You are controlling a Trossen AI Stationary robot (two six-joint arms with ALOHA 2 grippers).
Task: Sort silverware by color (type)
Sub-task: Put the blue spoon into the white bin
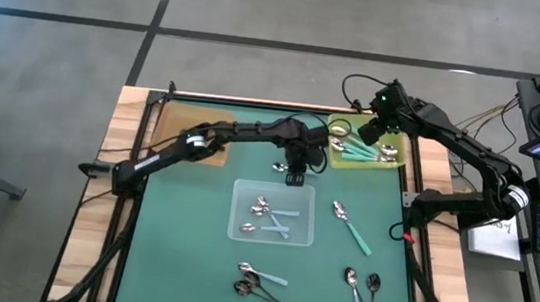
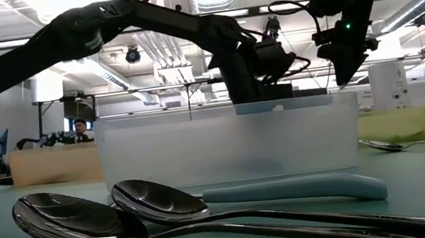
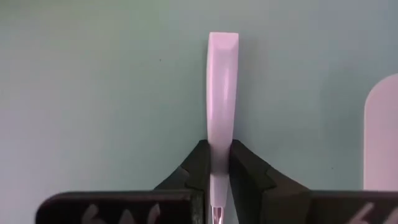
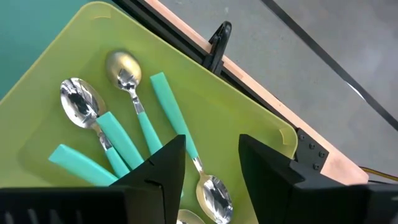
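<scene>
My left gripper is at mid-table just beyond the clear tray and is shut on a spoon with a pale-blue handle. The spoon's bowl shows just beside the gripper. My right gripper hangs open and empty over the yellow-green tray, which holds several teal-handled spoons. The clear tray holds several pale-blue-handled spoons. Loose spoons lie on the green mat: one teal, and groups near the front edge. My left gripper pinches the pale-blue handle at its narrow end, close to the metal neck, between its two fingers. The fingers point down and lie across the handle. The handle reaches straight out from them over the mat. The spoon is still on the mat.
A brown tray stands at the back left, under the left arm. In the low view two dark spoons and a pale-blue handle lie close in front of the clear tray. Bare mat lies left of the clear tray.
</scene>
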